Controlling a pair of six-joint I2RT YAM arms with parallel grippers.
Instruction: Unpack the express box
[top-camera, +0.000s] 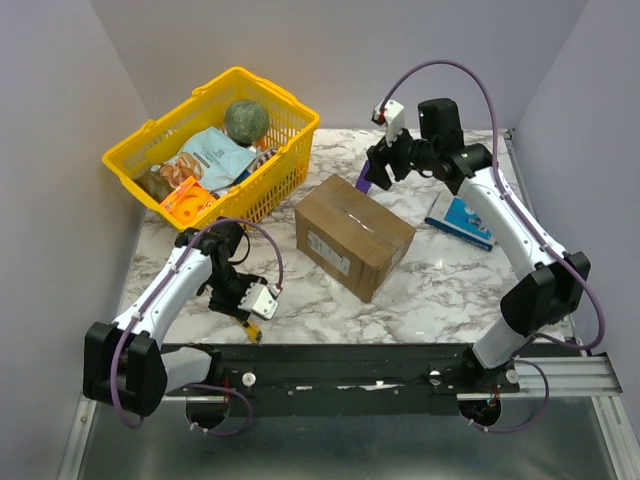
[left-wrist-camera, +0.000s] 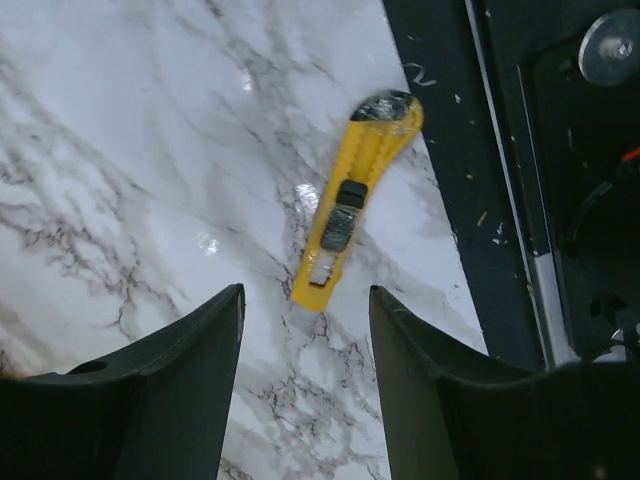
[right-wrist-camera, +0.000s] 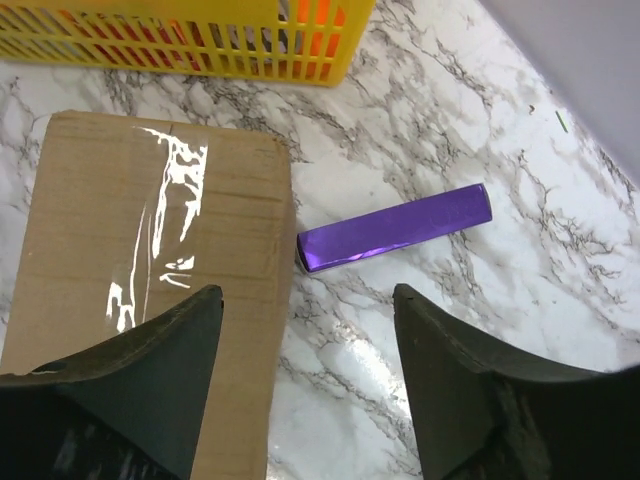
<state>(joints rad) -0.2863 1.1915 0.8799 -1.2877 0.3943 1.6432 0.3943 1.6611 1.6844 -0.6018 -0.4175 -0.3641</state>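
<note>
The express box (top-camera: 355, 235), a brown carton with a taped seam on top and a small label on its near side, stands closed in the middle of the table. It also shows in the right wrist view (right-wrist-camera: 150, 250). My right gripper (top-camera: 378, 172) is open and empty above the box's far right edge (right-wrist-camera: 305, 300), near a slim purple box (right-wrist-camera: 395, 240). My left gripper (top-camera: 238, 305) is open and empty (left-wrist-camera: 305, 300) just short of a yellow utility knife (left-wrist-camera: 350, 205) lying on the marble near the table's front edge.
A yellow shopping basket (top-camera: 130, 165) with several items stands at the far left. A blue and white packet (top-camera: 460, 220) lies at the right. The black base rail (left-wrist-camera: 470, 150) runs beside the knife.
</note>
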